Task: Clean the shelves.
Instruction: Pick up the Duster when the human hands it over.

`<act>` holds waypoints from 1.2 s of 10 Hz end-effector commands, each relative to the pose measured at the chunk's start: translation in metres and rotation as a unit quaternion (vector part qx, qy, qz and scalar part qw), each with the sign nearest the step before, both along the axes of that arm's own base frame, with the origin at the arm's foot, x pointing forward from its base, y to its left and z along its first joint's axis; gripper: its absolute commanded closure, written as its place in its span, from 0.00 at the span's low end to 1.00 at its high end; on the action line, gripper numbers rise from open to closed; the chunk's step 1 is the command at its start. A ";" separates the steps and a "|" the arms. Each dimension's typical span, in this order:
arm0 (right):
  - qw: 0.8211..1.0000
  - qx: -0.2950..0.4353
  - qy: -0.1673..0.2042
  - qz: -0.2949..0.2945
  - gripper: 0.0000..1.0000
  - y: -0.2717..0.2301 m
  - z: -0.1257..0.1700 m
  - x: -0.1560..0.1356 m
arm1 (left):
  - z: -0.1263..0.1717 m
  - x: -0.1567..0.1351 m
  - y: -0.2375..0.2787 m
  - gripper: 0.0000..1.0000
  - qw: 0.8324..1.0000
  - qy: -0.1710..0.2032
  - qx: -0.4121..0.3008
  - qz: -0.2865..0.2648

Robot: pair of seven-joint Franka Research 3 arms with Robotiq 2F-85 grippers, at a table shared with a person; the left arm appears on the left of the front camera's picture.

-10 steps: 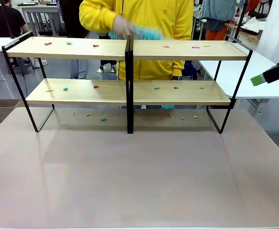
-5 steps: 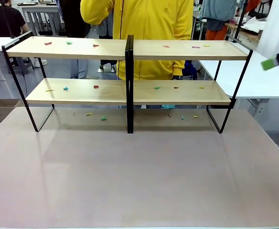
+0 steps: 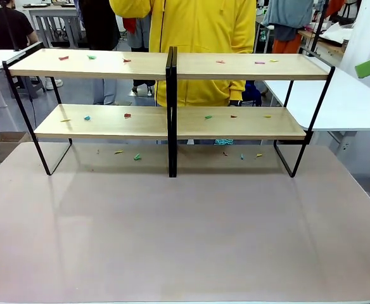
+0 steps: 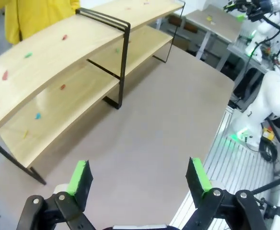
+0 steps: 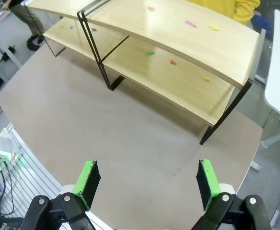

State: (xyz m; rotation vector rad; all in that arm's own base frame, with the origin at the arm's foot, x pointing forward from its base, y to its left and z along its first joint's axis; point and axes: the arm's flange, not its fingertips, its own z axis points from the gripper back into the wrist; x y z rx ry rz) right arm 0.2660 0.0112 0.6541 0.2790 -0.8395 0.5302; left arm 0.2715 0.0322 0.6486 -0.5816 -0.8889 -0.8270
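Standing along the far edge of the table (image 3: 185, 240), the shelves (image 3: 236, 65) reach almost from its left edge to its right edge. They are two racks joined in the middle, each with a top board and a low board of light wood on thin black legs.

Little coloured bits (image 3: 127, 116) lie on all four boards. A few more lie on the table under the low boards, near the far edge.

The boards look hard and smooth, so I think the bits would slide off with a gentle push. The bits look tiny and light, too small to pinch well. Brushing them seems easier than picking them up. The racks look stiff but not heavy, so a strong push might make them slip. If one must be held, a black leg at the middle or at an end looks like the best place.

The left gripper (image 4: 139, 175) hangs high over the table's left side, fingers spread wide, holding nothing. The right gripper (image 5: 148, 179) hangs over the right side, also spread wide with nothing in it.

The table top is flat, dull and pale brown. A person (image 3: 197, 38) in a yellow top stands behind the shelves. A white table (image 3: 337, 101) stands off to the right.
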 end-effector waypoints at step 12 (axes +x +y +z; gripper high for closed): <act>0.998 0.021 -0.014 -0.051 0.00 0.001 0.000 0.023 | 0.023 -0.008 0.005 0.00 0.991 -0.059 -0.020 0.122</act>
